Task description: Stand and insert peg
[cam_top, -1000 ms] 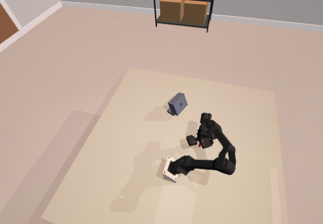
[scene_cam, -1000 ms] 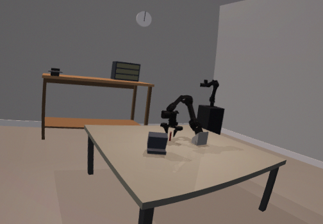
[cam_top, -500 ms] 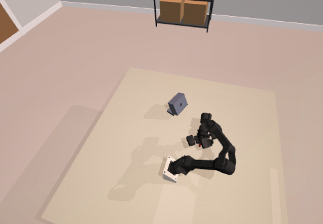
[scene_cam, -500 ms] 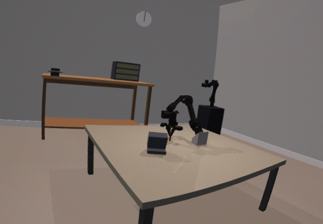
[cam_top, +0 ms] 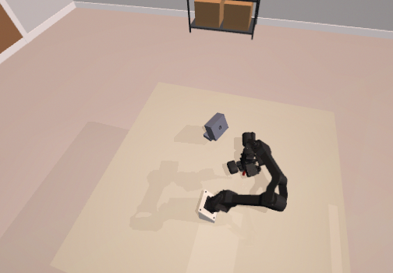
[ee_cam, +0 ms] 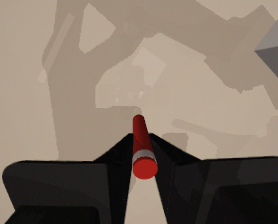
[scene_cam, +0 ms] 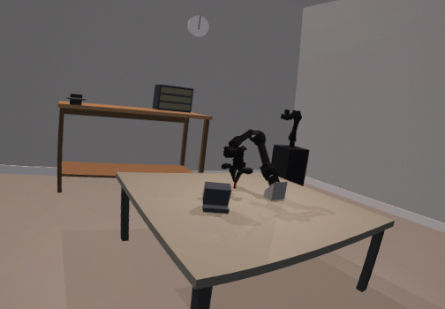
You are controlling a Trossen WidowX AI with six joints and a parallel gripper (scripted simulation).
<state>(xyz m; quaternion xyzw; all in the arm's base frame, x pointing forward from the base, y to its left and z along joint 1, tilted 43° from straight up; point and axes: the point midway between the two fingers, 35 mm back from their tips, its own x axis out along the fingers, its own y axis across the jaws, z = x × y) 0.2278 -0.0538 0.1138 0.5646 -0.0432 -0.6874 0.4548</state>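
The red peg (cam_top: 244,173) (scene_cam: 235,184) (ee_cam: 139,127) stands upright between the fingers, with its white band near the upper end. My gripper (cam_top: 245,171) (scene_cam: 235,177) (ee_cam: 140,138) points down and is shut on the peg. The peg's plain lower end appears slightly above the table; the exact gap cannot be told. The blue-grey sloped panel (cam_top: 213,132) (scene_cam: 216,196) stands apart from the gripper, and a corner shows at the right edge of the wrist view (ee_cam: 270,52). Its hole (cam_top: 220,127) shows in the top view; the exterior view shows the panel's back.
The arm's pale wedge-shaped base (cam_top: 207,218) (scene_cam: 276,192) stands on the table (cam_top: 129,192) (scene_cam: 287,235), and the arm (cam_top: 249,200) bends from it around to the gripper. Shadows of the arm lie across the table. A shelf rack and a workbench stand well away.
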